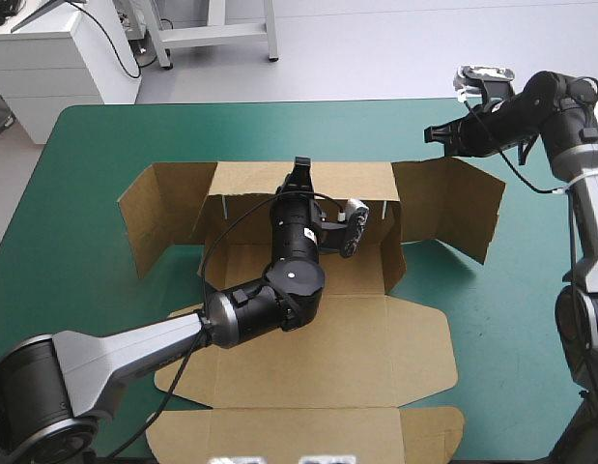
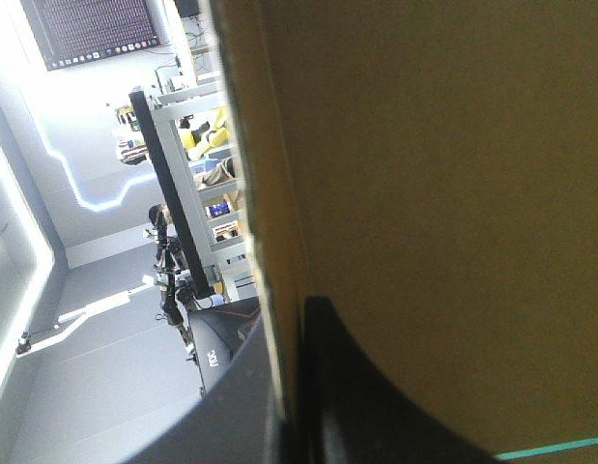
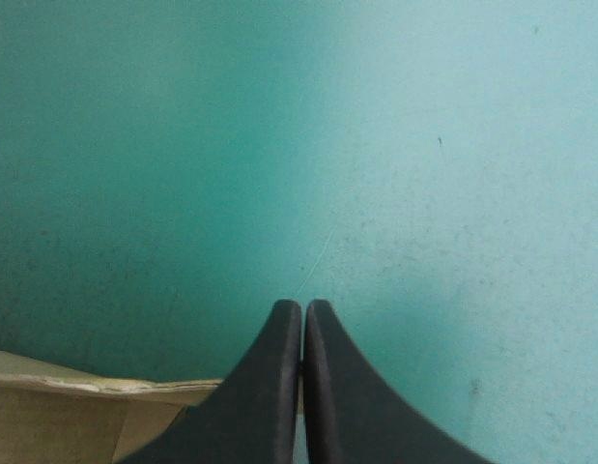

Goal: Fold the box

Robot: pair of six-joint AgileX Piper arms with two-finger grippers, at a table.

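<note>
There is one brown box (image 1: 376, 353); there are two grippers, the left gripper (image 1: 300, 170) and the right gripper (image 1: 432, 132); each has two black fingers (image 3: 270, 387), so four fingers in all; there is one table (image 1: 501, 319) with one teal-green cover (image 1: 96, 155) on it.

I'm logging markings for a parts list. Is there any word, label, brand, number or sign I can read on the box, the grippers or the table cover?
None can be read.
The box is plain brown board with no print in any view.
The left gripper, the right gripper and the teal-green cover carry no legible marking.
</note>
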